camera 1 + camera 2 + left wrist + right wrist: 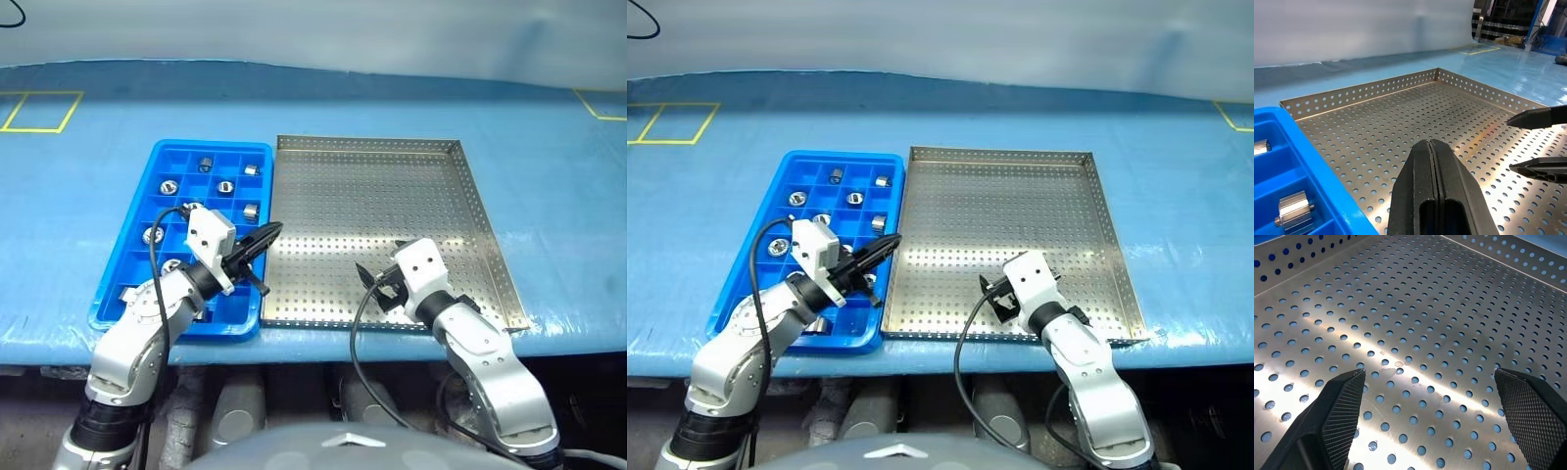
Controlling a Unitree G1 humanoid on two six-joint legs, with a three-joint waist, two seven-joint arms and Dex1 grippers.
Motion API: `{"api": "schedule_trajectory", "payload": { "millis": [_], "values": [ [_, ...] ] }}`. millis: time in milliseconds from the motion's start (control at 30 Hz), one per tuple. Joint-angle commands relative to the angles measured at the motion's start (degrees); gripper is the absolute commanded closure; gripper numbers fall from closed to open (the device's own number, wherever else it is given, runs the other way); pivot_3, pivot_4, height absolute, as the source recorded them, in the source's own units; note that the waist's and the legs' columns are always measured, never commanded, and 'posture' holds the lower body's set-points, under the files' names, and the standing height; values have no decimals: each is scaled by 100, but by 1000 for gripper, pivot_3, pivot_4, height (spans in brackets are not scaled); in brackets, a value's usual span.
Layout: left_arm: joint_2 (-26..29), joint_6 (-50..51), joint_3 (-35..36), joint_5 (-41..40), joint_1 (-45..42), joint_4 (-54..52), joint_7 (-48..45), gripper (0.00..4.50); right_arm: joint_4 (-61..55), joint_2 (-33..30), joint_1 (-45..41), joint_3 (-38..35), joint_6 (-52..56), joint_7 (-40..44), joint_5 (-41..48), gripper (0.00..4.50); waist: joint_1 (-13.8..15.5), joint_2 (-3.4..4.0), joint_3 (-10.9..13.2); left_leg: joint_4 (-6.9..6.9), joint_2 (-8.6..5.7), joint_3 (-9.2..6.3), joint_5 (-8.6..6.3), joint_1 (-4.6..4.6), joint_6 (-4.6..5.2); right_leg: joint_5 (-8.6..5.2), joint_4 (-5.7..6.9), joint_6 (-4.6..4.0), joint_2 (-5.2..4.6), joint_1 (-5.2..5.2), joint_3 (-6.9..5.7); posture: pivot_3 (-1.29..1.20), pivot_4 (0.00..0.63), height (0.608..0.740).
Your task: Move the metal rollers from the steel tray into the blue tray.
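Note:
The blue tray [211, 145] lies at the left, and several metal rollers [251, 211] sit in its compartments; every roller I see is in it. The steel tray [367, 141] lies beside it on the right, touching its edge. My left gripper [268, 235] is shut with nothing in it and points level across the blue tray's right rim towards the steel tray. In the left wrist view its fingers [1432, 161] are pressed together, with a roller [1295, 209] nearby. My right gripper [372, 284] hangs open over the steel tray's front part, its fingers [1344, 401] wide apart above the perforated floor.
Both trays rest on a blue-covered table whose front edge [392, 338] runs just below them. Yellow tape marks [39, 111] lie at the far left and far right of the table. A pale wall stands behind.

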Motion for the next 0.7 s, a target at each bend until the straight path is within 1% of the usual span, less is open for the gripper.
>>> {"api": "schedule_trajectory", "payload": {
  "millis": [33,300,533,700],
  "values": [
    [51,45,5,81,-29,-400,-19,4500,-114,12,-25,30,-119,-16,24,56,5,0,0,0,-1,1,0,0,0,0,0,0,-1,1,1,17,150,740],
    [-53,-262,-1,415,29,-381,3,4500,-37,114,-59,34,-367,-37,100,56,5,0,0,2,-2,2,0,0,0,0,0,0,-2,1,2,17,150,740],
    [-528,-965,-37,877,-6,121,103,4500,218,380,-46,91,-722,-295,36,56,14,-1,-1,5,-4,4,0,-1,0,2,-1,2,-3,2,4,13,150,740],
    [-871,-1279,53,878,12,360,150,4500,327,594,-15,200,-991,-469,-6,56,15,-1,-1,6,-4,3,0,-2,0,3,0,4,-4,3,4,11,150,740]
  ]
}}
